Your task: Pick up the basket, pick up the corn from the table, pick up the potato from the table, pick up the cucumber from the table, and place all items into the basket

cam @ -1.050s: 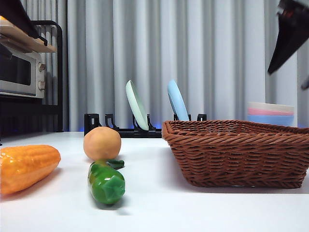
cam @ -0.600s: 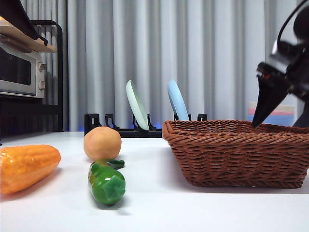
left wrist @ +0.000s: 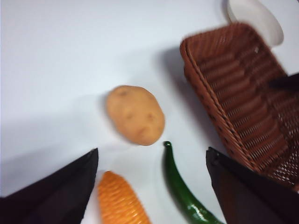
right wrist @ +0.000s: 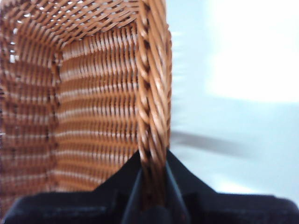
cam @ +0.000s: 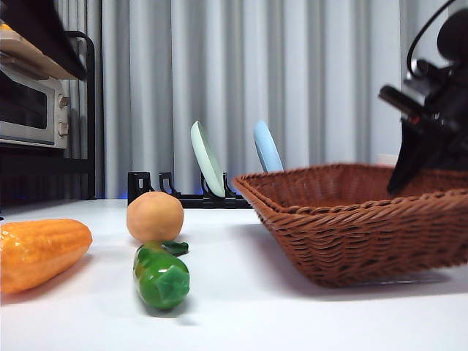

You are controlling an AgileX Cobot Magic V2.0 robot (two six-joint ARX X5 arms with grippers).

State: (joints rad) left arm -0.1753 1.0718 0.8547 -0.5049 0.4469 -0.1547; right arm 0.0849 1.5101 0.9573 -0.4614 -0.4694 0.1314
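The brown wicker basket [cam: 358,227] stands at the right of the front view, tilted, with its right end raised off the table. My right gripper [right wrist: 153,179] is shut on the basket's braided rim [right wrist: 152,93]; it shows in the front view [cam: 409,172] at the basket's right end. My left gripper [left wrist: 152,186] is open and hangs above the vegetables. The potato [left wrist: 135,114] [cam: 154,216], the corn [left wrist: 121,200] [cam: 40,252] and the cucumber [left wrist: 182,191] [cam: 161,274] lie on the white table [cam: 241,314], left of the basket.
A black rack [cam: 183,196] with a pale green plate [cam: 207,159] and a blue plate [cam: 268,150] stands at the back. A toaster oven [cam: 33,110] sits on a shelf at far left. A white bowl [left wrist: 257,18] lies beyond the basket.
My right gripper came down from the upper right onto the basket's right rim, closed on it and lifted that end, so the basket tilts. The vegetables have not moved.
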